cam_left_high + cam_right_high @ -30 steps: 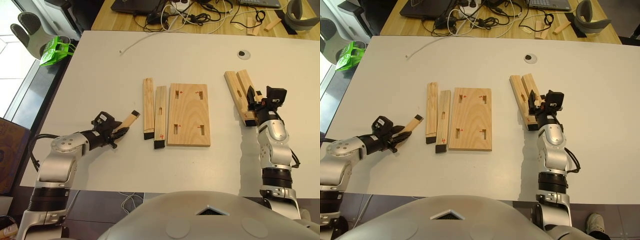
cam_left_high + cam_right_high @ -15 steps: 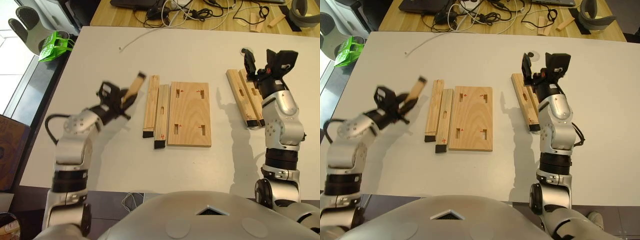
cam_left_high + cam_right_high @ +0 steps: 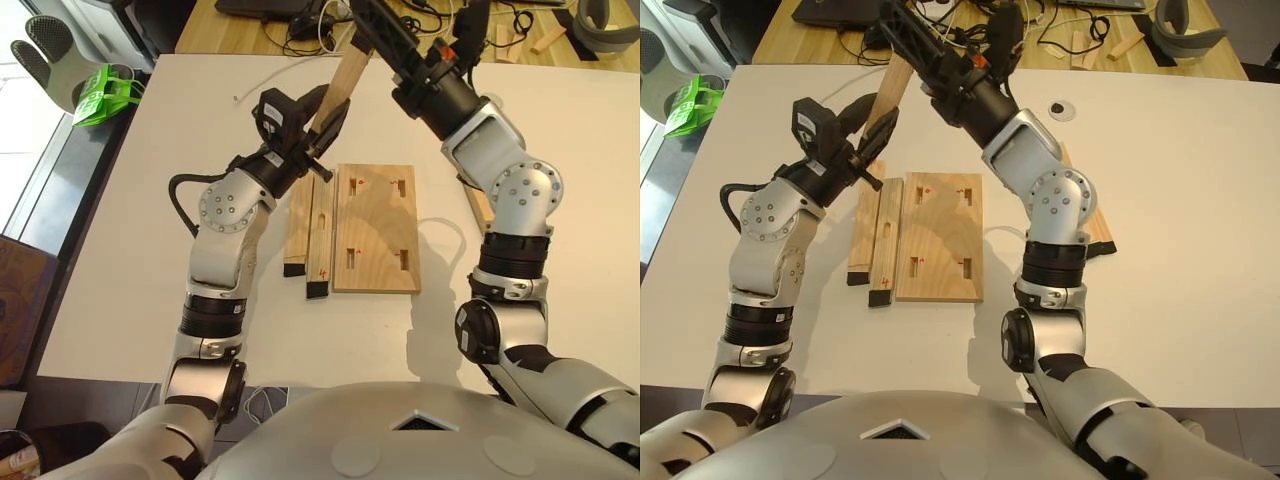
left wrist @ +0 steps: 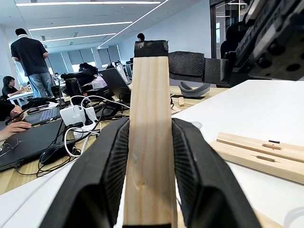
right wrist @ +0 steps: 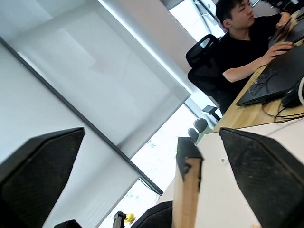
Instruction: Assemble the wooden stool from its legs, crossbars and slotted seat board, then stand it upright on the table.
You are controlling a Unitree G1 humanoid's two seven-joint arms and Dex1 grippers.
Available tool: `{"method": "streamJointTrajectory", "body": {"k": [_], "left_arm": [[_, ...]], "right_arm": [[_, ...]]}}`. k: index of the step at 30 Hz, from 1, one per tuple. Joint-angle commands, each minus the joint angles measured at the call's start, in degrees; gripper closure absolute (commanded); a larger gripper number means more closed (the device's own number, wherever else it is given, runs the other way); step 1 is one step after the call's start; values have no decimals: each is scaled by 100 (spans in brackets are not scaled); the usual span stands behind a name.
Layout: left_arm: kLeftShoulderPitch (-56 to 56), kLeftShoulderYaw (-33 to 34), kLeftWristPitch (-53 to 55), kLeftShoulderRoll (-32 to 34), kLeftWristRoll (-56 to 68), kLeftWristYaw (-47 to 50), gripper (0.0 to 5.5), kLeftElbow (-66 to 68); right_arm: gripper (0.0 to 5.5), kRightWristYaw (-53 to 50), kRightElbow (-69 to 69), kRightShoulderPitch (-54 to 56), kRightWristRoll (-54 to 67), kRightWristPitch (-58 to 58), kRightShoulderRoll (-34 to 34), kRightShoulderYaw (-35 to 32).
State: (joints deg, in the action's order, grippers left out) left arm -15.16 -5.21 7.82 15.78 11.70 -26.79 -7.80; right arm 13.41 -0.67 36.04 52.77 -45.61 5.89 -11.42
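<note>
Left claw [image 4: 149,124] up above the white table [image 3: 150,200], over its far left part. It is clamped on a short wooden stick [image 3: 343,82]; both pads press the flat sides near the lower end. The stick tilts up and away from us, its black-capped end topmost.

Right arm is crossed over toward the left, high over the table. Right claw [image 5: 152,135] is spread wide, and the stick's black end sits in the gap between its two fingers. The right wrist view shows clear space on either side of the wood. From the left wrist view one finger looks just beside the cap; we cannot tell whether it touches.

Seat board [image 3: 376,228] lies flat mid-table, four slots facing up, small red marks beside the slots. Two long legs [image 3: 297,225] lie side by side just left of the board, parallel to its long edge, black tips toward us. The one nearer the board sits a little closer to us.

More legs [image 3: 477,207] lie to the right of the board, mostly hidden behind the right arm; we cannot count them.

A thin white cord [image 3: 262,85] lies on the far left part of the table.
</note>
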Motion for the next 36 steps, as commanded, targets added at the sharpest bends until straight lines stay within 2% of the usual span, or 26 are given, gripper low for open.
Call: {"method": "streamJointTrajectory", "body": {"k": [1, 8, 27, 33, 34, 36], "left_arm": [[-83, -7, -64, -15, 5, -100, 420, 31], [107, 41, -91, 9, 95, -255, 420, -115], [190, -5, -194, -30, 130, -352, 420, -427], [234, -96, -109, -11, 86, -378, 420, -505], [213, -62, -115, -31, 86, -331, 384, -499], [191, -14, -114, -47, 104, -283, 353, -499]], "right_arm": [[16, 147, 46, 10, -31, -98, -36, 213], [166, 82, -53, -57, -133, -73, -202, 120], [501, 14, -183, -157, 55, -601, -308, -57], [512, 12, -140, -156, 69, -409, -217, -151], [512, -8, -130, -160, 71, -381, -197, -165], [512, -37, -127, -158, 69, -355, -171, -175]]}}
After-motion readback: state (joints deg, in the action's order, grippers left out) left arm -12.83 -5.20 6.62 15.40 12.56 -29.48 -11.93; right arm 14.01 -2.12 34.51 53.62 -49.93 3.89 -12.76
